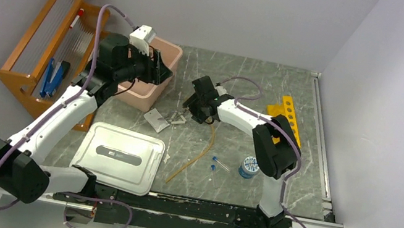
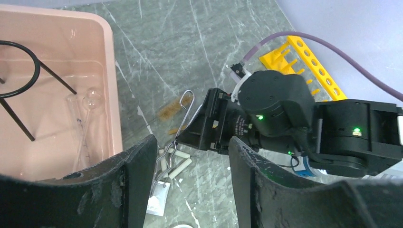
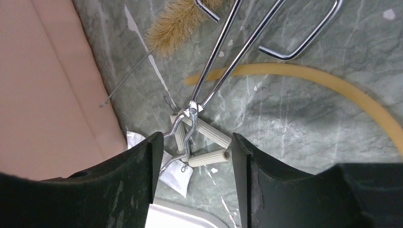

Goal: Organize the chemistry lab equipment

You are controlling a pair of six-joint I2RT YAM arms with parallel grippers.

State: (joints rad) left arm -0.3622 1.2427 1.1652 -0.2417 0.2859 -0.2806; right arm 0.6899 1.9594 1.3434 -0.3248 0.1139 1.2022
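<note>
Right hand (image 3: 197, 137): open, empty, over wire triangle (image 3: 211, 134) | Left hand (image 2: 190, 142): open, empty, by pink tub (image 2: 112, 71) | Risk: tongs (image 3: 192, 110) lie across the triangle and could snag, so both get dragged.

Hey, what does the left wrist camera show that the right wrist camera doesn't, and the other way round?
Only the left wrist view: the inside of the pink tub, which holds the black wire tripod ring and a glass piece; also the yellow tube rack and the right arm.
Only the right wrist view: the long curve of the tan rubber tube.
Both: the metal tongs with their tips at the wire triangle, the brush nearby, the tub's wall, and the marble table.
</note>
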